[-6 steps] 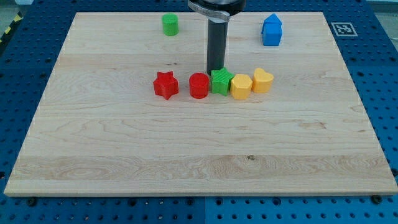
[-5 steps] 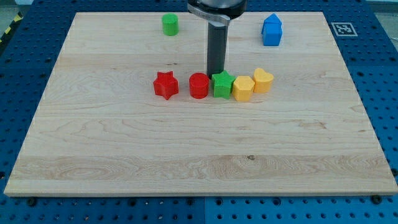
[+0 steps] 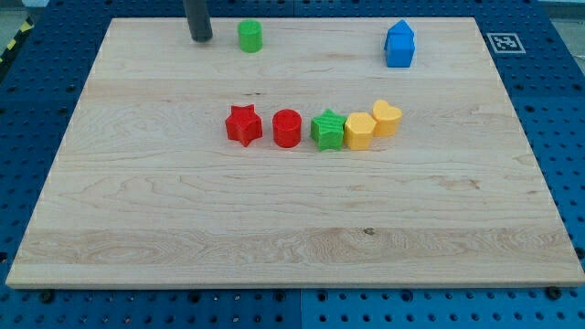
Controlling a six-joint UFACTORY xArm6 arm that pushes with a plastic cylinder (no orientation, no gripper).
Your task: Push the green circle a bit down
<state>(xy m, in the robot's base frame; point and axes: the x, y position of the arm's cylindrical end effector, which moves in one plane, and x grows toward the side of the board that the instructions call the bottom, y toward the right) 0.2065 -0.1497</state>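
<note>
The green circle point(image 3: 249, 36) is a small green cylinder near the view's top, left of centre on the wooden board point(image 3: 137, 238). My tip point(image 3: 201, 38) rests on the board just to the left of the green circle, with a clear gap between them. Only the lower part of the dark rod shows; the rest runs out of the view's top.
A row of blocks lies mid-board: red star point(image 3: 243, 124), red circle point(image 3: 287, 127), green star point(image 3: 327, 130), yellow hexagon point(image 3: 358, 131), yellow heart point(image 3: 387, 118). A blue cube with a blue triangle just behind it sits at the top right.
My tip has left the spot just above the green star and moved up and left to beside the green circle. The red circle and green star have shifted slightly.
</note>
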